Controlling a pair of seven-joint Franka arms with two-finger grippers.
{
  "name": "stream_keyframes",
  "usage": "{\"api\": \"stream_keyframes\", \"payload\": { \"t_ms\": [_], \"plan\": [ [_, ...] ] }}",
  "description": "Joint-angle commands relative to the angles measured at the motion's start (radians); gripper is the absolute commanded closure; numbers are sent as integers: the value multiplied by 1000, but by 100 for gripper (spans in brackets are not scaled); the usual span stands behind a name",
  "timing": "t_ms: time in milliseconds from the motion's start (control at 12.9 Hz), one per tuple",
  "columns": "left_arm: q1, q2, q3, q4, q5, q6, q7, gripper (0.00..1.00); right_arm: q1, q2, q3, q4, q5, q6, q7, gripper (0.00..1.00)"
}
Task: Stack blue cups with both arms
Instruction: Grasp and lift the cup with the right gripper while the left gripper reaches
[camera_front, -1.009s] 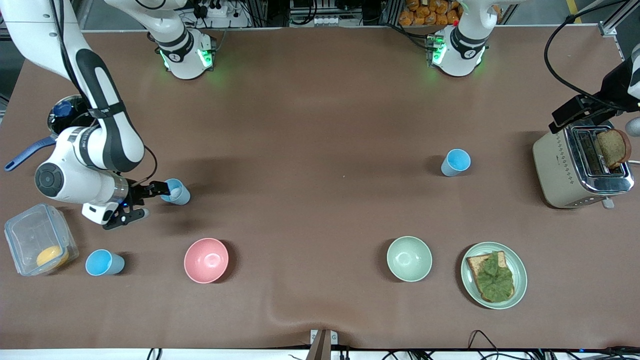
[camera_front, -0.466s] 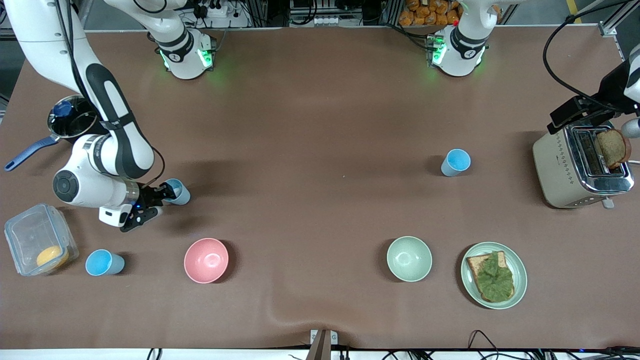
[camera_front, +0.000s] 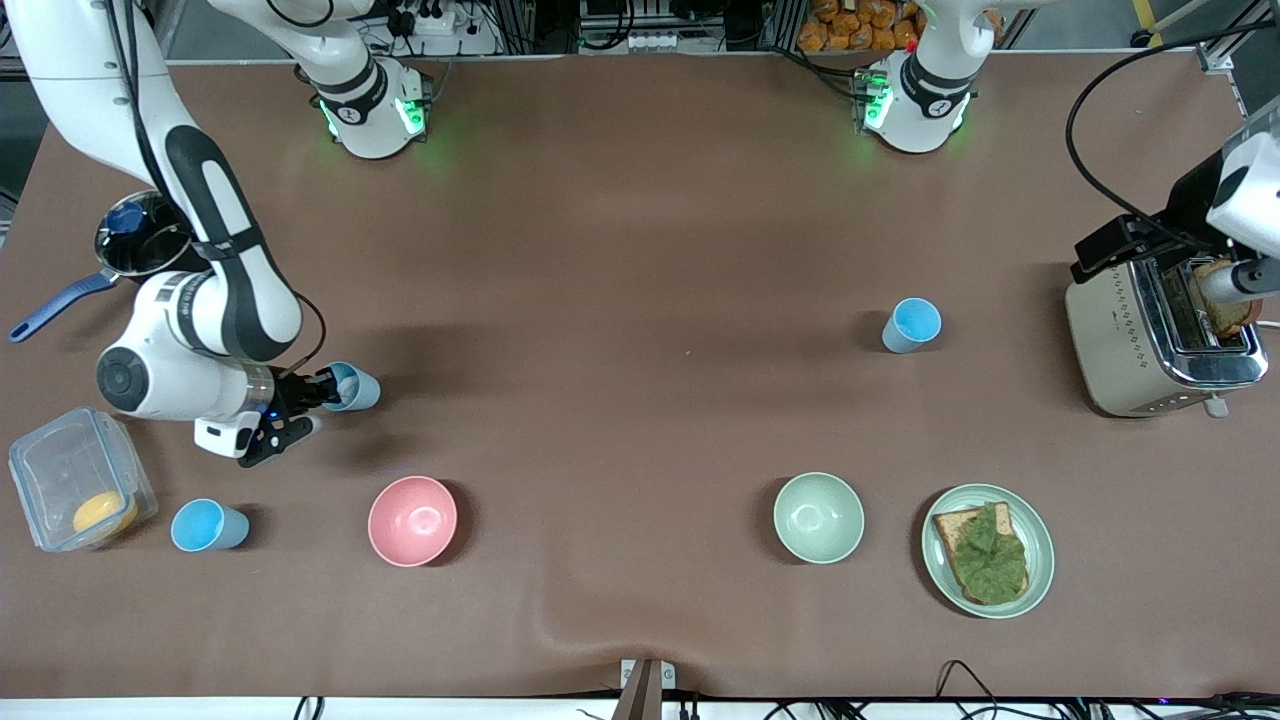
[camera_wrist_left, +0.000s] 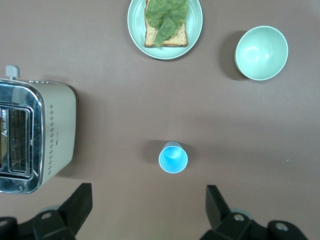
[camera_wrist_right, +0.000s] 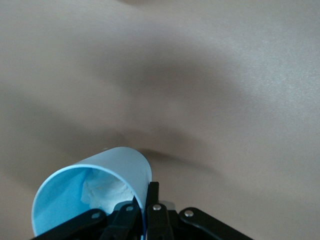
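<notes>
Three blue cups are on the brown table. My right gripper (camera_front: 322, 391) is shut on the rim of one blue cup (camera_front: 352, 387), at the right arm's end of the table. One finger is inside the cup (camera_wrist_right: 95, 190) and one outside, pinching its wall; something white and crumpled lies in it. A second blue cup (camera_front: 208, 526) stands nearer the front camera, beside a clear box. The third blue cup (camera_front: 911, 325) stands upright toward the left arm's end. My left gripper (camera_wrist_left: 148, 197) hangs open high over the table, near that cup (camera_wrist_left: 173, 157) and the toaster.
A pink bowl (camera_front: 412, 520), a pale green bowl (camera_front: 818, 517) and a plate with toast and lettuce (camera_front: 988, 550) sit along the table's near side. A toaster (camera_front: 1150, 340) holding bread stands under the left arm. A clear box (camera_front: 75, 490) and a pot (camera_front: 140, 240) flank the right arm.
My right gripper's fingers have shut on the cup's rim. The left arm has shifted over the toaster, its gripper still open.
</notes>
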Motion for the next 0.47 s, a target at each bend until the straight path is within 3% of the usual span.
{"api": "stream_keyframes", "payload": {
  "t_ms": [0,388],
  "plan": [
    [3,-17,1,-6,-11,27,40,0,13,-21,26,72,55,-140,93,100],
    [5,-9,-1,-33,-13,40,43,0,236,-73,42,72,124,-159,557,100]
  ]
}}
